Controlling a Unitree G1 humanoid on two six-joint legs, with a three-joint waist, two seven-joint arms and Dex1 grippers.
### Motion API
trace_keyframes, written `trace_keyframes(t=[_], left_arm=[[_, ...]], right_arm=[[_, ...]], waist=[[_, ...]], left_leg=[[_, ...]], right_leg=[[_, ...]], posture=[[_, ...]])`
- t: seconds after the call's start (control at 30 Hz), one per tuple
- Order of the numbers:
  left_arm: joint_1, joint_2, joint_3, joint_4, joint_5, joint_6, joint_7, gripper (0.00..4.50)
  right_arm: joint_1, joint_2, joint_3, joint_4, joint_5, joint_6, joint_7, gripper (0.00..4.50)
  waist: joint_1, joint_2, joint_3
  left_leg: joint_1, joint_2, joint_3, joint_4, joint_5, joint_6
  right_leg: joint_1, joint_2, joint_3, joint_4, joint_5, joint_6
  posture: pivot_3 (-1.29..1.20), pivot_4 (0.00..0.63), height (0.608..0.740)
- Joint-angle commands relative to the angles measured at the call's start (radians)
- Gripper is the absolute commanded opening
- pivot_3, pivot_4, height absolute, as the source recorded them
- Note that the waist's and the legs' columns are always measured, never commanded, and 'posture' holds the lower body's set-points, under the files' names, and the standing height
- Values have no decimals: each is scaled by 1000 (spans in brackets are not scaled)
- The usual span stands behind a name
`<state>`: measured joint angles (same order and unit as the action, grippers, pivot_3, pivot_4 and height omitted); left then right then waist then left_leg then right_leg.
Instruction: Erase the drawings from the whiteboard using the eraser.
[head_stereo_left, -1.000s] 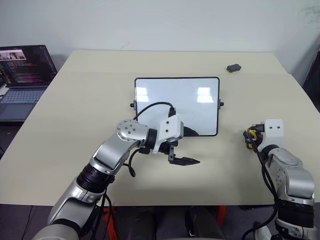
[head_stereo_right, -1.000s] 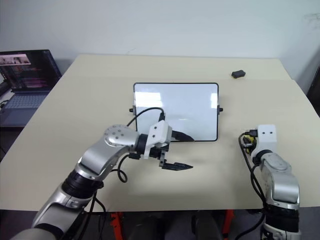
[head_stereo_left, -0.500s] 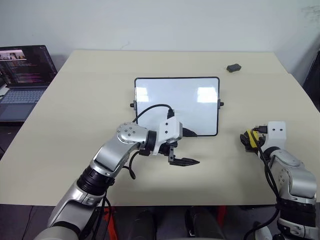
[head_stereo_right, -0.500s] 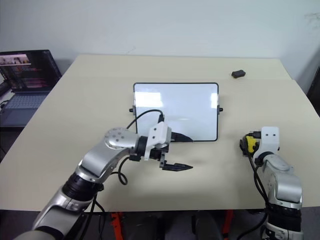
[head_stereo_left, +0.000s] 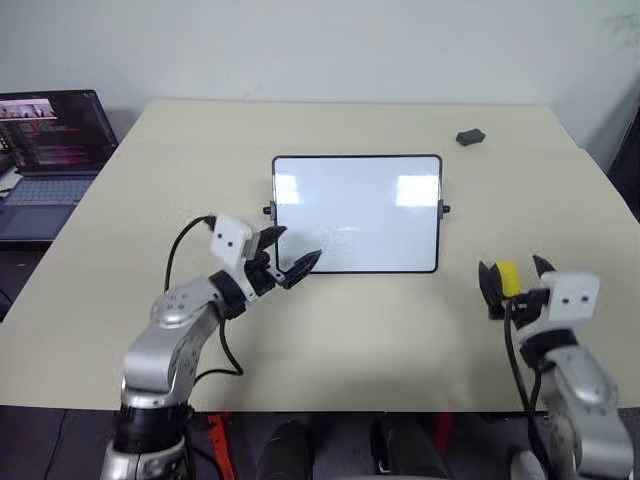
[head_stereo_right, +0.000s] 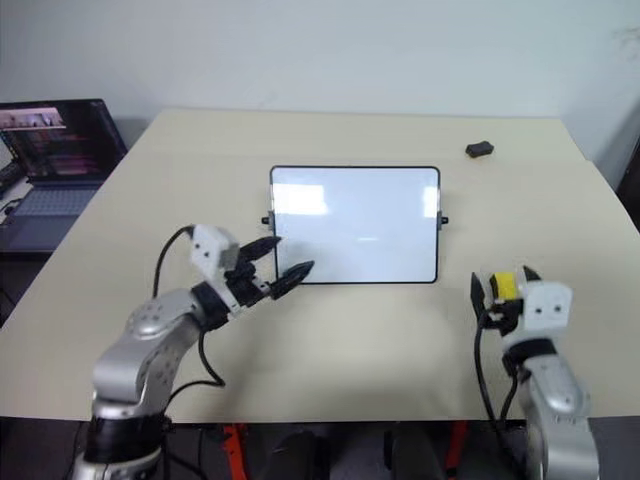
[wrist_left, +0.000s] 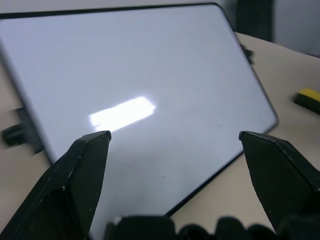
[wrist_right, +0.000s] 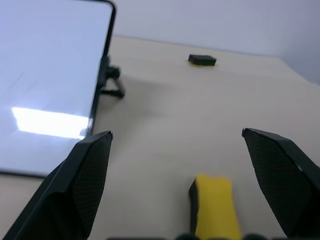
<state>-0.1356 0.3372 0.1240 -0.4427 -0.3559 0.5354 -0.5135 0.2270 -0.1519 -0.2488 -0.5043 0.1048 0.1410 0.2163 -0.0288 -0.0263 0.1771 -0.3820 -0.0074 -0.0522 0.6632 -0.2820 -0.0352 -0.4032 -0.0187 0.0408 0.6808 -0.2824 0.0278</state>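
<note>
Our right hand (head_stereo_left: 512, 283) stood open, fingers apart, the eraser (wrist_right: 212, 205) lying free between them on the surface (head_stereo_left: 380, 340), long axis along the fingers; the left hand (head_stereo_left: 290, 255), also open, sat by the whiteboard (head_stereo_left: 357, 211).

Even, soft indoor light falls from overhead, and the beige table (head_stereo_left: 400, 330) reads bright with only faint, diffuse shadows. The whiteboard (head_stereo_left: 357, 212) is glossy — two pale rectangular glints sit near its upper corners in the head views, and each wrist view catches one hard white streak on it. Both wrist views are soft in part: the near black fingers (wrist_left: 80, 175) are sharp at the edges, but the eraser (wrist_right: 212, 205) is out of focus.
</note>
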Motion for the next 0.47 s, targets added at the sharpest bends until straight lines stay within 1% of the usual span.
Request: trace_keyframes(t=[0.03,0.1,0.17,0.23,0.3,0.4,0.47], left_arm=[[122,-47,70,-94,71,-103,138,4500],[177,-75,92,-89,98,-150,191,4500],[198,-93,105,-83,124,-193,233,4500],[194,-104,97,-82,139,-205,261,4500],[194,-111,82,-73,149,-213,273,4500],[190,-125,59,-70,166,-211,303,4500],[169,-134,46,-63,172,-207,319,4500]], right_arm=[[80,29,14,43,15,-193,27,4484],[98,43,5,105,56,-226,41,4484],[107,38,18,138,55,-252,54,4484],[105,19,31,152,48,-271,75,4484],[112,1,52,168,28,-294,92,4484],[123,-23,77,178,21,-298,108,4484],[92,-41,67,199,31,-287,106,4484]], waist=[[0,0,-1],[-3,0,-2],[0,0,-2],[1,0,-1],[2,0,-2],[2,-1,-2],[2,-1,-2]], left_leg=[[1,0,0,0,0,0],[3,1,1,-1,0,0],[4,1,0,-1,0,0],[8,0,0,0,0,0],[18,0,0,-1,0,1],[19,0,0,-1,0,1],[19,0,0,-1,0,1]], right_leg=[[0,0,0,0,0,0],[2,1,0,0,0,0],[4,1,-1,0,0,-1],[8,1,-1,0,0,-1],[19,1,0,-2,-4,3],[20,1,-1,-2,-5,4],[19,1,-1,-2,-5,3]], posture=[[0,150,740],[0,150,740],[0,150,740],[0,150,740],[0,150,740],[0,150,740],[0,150,740]])
